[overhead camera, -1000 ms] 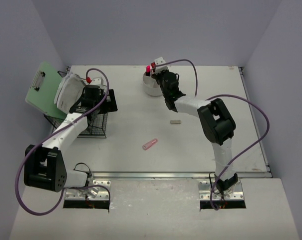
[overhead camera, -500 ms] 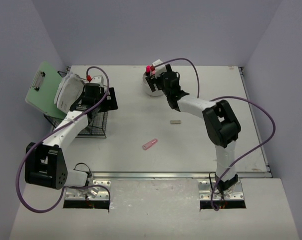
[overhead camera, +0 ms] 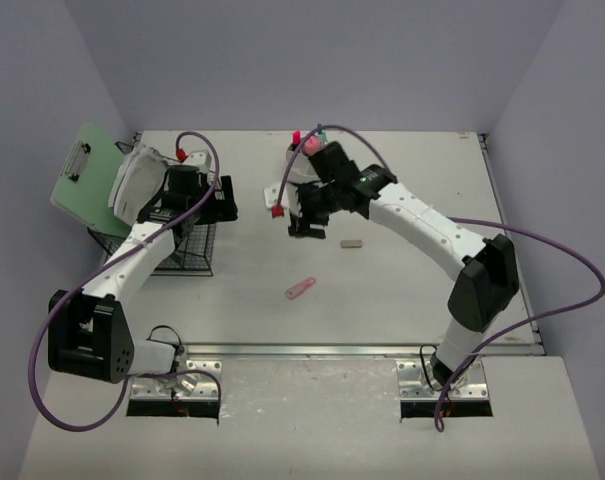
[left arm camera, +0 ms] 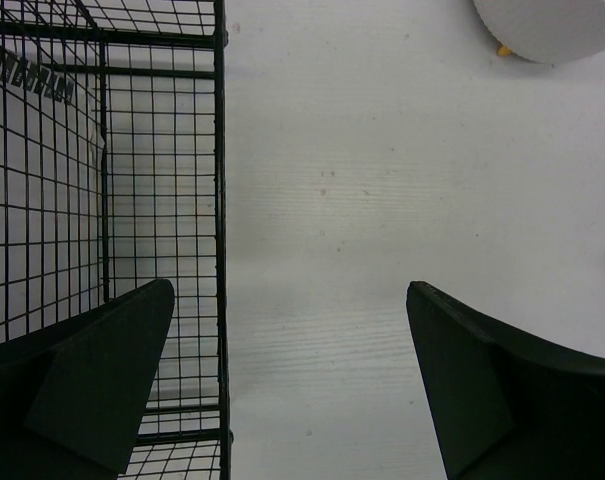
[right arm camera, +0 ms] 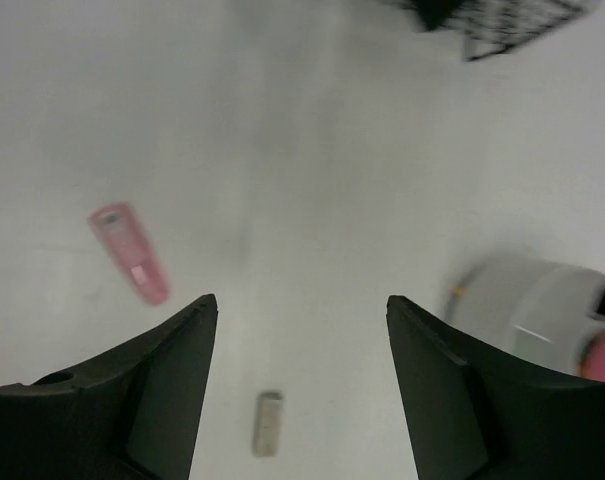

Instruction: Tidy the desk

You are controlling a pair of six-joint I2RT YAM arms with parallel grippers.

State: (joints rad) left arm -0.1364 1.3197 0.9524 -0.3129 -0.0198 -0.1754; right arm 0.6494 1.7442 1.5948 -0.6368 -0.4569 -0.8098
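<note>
The desk (overhead camera: 412, 290) is an off-white tabletop with lavender walls around it. A pink pen-like object (overhead camera: 300, 288) and a small grey eraser (overhead camera: 351, 242) lie loose near its middle; both show in the right wrist view, the pink object (right arm camera: 130, 252) and the eraser (right arm camera: 267, 423). My right gripper (overhead camera: 304, 222) hovers open and empty in front of a white cup (overhead camera: 300, 170), to the left of the eraser (right arm camera: 301, 300). My left gripper (overhead camera: 220, 200) is open and empty beside a black wire basket (overhead camera: 187, 250), with bare tabletop between its jaws (left arm camera: 287, 295).
A green clipboard (overhead camera: 85, 165) and white papers (overhead camera: 137, 185) lean at the back left by the basket (left arm camera: 102, 180). The white cup holds a pink marker (overhead camera: 296, 135) and shows in both wrist views (left arm camera: 552, 25) (right arm camera: 542, 310). A metal rail (overhead camera: 362, 349) lines the front edge.
My right gripper has pulled back from the white cup and swung toward the front left, over the tabletop near the eraser. The left arm has barely moved.
</note>
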